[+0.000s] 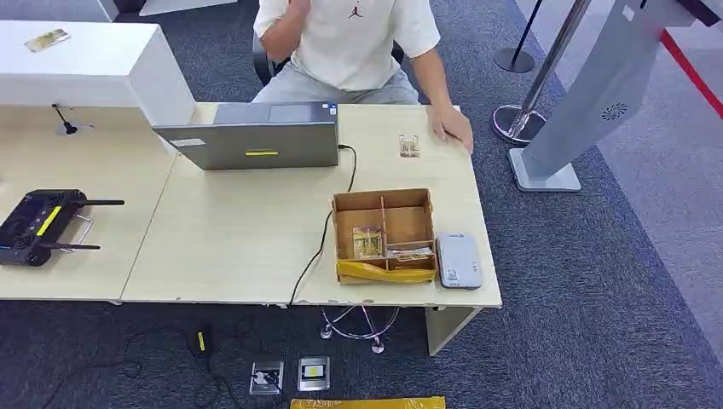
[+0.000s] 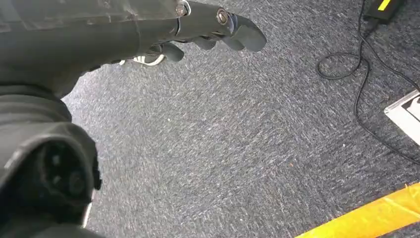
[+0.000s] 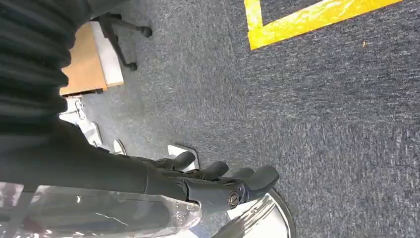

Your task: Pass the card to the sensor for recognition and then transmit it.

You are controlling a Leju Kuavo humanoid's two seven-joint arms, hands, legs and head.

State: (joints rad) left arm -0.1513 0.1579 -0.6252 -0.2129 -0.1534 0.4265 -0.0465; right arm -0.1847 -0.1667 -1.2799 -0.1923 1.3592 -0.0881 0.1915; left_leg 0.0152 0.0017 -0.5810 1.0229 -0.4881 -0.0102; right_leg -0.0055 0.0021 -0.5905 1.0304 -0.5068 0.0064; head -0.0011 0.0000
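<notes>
A divided cardboard box [image 1: 382, 195] stands near the table's front right corner, with a card [image 1: 367, 243] in its left compartment and another card [image 1: 412, 253] lying in a front slot. A grey-white card sensor [image 1: 458, 260] lies flat just right of the box. One more card [image 1: 409, 146] lies farther back on the table, beside a seated person's hand [image 1: 452, 126]. My left hand [image 2: 213, 29] hangs over the carpet, fingers loose and empty. My right hand [image 3: 218, 181] also hangs low above the floor, fingers stretched and holding nothing.
A grey laptop [image 1: 256, 136] stands at the back of the table; its black cable [image 1: 320, 247] runs past the box's left side. A black controller [image 1: 38, 226] lies at the left. A grey kiosk [image 1: 588, 94] and a stanchion base [image 1: 514, 119] stand right of the table.
</notes>
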